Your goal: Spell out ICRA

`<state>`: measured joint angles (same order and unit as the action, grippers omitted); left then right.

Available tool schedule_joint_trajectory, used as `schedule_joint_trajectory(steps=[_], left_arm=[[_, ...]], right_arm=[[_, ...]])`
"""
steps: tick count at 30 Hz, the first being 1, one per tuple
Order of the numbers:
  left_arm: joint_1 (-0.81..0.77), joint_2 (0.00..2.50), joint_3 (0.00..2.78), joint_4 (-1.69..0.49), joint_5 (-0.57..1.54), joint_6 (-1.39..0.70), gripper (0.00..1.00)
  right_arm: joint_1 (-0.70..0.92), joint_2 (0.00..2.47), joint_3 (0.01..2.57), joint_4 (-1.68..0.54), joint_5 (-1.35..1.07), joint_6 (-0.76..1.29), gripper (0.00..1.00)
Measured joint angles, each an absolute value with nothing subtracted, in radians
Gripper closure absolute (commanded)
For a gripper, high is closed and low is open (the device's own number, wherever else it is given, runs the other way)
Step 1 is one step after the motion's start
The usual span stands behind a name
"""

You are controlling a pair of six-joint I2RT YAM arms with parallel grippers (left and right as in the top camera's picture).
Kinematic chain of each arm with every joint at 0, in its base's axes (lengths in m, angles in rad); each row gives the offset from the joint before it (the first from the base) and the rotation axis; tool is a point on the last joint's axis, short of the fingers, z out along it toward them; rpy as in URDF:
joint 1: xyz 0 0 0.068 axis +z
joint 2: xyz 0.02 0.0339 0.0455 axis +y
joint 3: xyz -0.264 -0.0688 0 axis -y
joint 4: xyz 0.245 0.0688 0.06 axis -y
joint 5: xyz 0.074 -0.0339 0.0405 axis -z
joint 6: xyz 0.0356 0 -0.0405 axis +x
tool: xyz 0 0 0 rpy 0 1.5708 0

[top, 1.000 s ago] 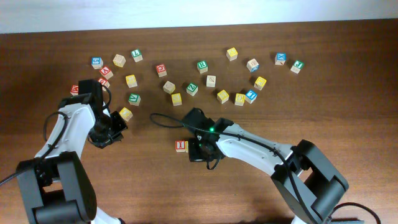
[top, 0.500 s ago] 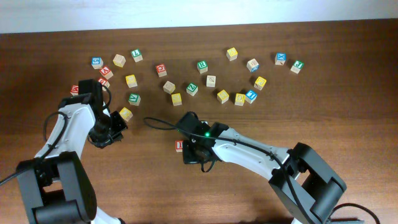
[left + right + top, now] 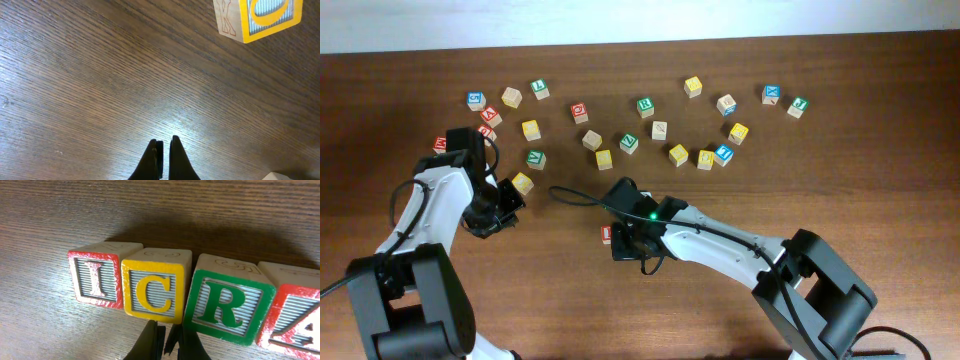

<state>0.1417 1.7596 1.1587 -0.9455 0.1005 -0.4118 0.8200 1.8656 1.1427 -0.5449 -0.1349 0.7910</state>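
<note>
In the right wrist view four cubes stand in a row on the table: red "I" (image 3: 96,278), yellow "C" (image 3: 154,290), green "R" (image 3: 226,305), red "A" (image 3: 295,320). They touch side by side. My right gripper (image 3: 166,330) is shut and empty, its tips just in front of the gap between C and R. From overhead the right arm covers most of the row; only the I cube (image 3: 607,235) shows. My left gripper (image 3: 164,145) is shut and empty over bare wood, below a yellow cube (image 3: 257,17).
Many loose letter cubes lie scattered across the far half of the table, such as a green one (image 3: 536,158) and a blue one (image 3: 723,154). A yellow cube (image 3: 523,183) sits right by the left gripper (image 3: 490,212).
My right gripper has moved left along the row, now covering more of the I cube from overhead. The left arm has not moved.
</note>
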Motion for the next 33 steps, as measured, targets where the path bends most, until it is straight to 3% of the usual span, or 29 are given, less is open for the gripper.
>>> schedule_joint_trajectory(steps=[26, 33], left_arm=[[0.142, 1.760, 1.159, -0.942, 0.101, -0.409, 1.00], [0.136, 1.760, 1.159, -0.940, 0.101, -0.397, 1.00]], right_arm=[[0.820, 1.866, 1.143, -0.593, -0.064, 0.789, 0.96], [0.819, 1.866, 1.150, -0.713, -0.072, 0.783, 0.96]])
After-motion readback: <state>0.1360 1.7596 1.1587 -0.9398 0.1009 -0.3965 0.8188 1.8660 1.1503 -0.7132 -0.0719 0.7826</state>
